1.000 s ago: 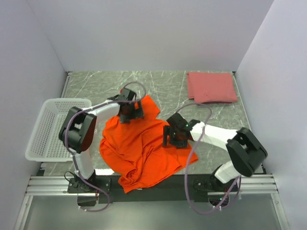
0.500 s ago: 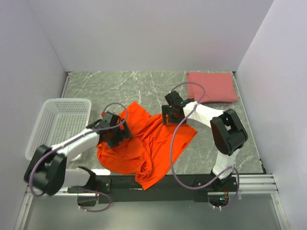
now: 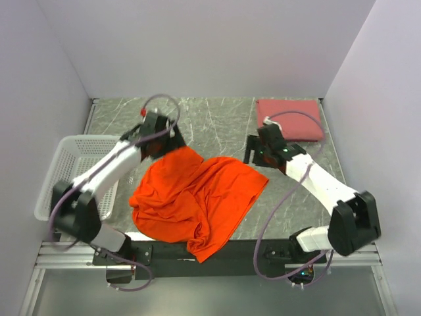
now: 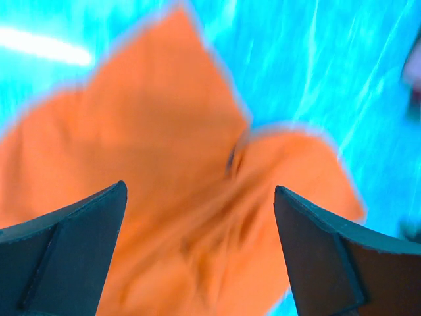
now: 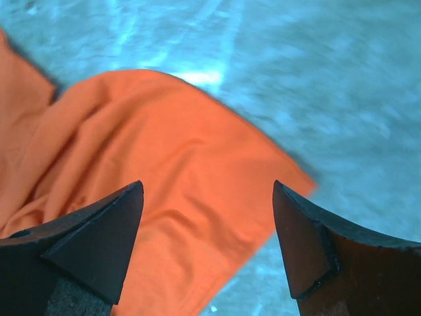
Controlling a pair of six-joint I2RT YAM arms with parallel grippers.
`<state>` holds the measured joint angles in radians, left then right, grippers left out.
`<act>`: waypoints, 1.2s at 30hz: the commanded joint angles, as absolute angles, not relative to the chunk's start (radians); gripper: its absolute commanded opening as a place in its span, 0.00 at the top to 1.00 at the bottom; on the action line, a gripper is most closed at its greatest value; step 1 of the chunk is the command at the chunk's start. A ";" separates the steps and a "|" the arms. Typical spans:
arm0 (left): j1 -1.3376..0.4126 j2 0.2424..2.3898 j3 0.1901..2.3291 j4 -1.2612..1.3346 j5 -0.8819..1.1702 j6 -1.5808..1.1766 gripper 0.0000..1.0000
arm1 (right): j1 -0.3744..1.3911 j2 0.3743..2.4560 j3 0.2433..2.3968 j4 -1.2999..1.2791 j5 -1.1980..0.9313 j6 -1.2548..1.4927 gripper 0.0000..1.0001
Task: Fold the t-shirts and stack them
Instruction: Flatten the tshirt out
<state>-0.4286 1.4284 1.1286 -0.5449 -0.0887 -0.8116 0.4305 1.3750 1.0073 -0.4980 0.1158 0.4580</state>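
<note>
Both arms have swung in the last half second: the left fingers [image 4: 72, 253] have gone from the left side of the cloth up to its top corner, and the right fingers [image 5: 85, 240] have lifted clear of the cloth's upper right edge. Between them the bright orange short-sleeved soft cloth t-shirt [image 3: 197, 194] now lies broader and flatter across the middle of the overhead frame, on the grey marbled tabletop [image 3: 217, 118]. Its lower left is rumpled, and a fold droops over the tabletop's bottom edge.

Each wrist view shows its pair of fingers spread wide with only orange cloth and tabletop beneath, gripping nothing. That reads as a release after tugging opposite corners apart, the spreading step that has to come before any fold. The shirt looks not yet flat enough.

A dusty pink cloth t-shirt [image 3: 289, 120] sits in the upper right of the overhead frame, folded into a neat rectangle and well apart from the orange one, likely parked there as the base of the stack. A white plastic mesh basket [image 3: 69, 174] stands at the left edge; by this layout the task is roughly half done
</note>
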 commanded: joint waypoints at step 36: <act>-0.397 2.183 1.669 -0.586 -0.169 -0.514 0.99 | 0.212 1.253 0.755 -0.460 0.143 0.552 0.15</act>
<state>-0.3889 2.2086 1.7115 -0.5728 -0.1749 -0.5014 0.2234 1.2366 0.7589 -0.4915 0.1127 0.5392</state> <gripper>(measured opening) 0.020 0.851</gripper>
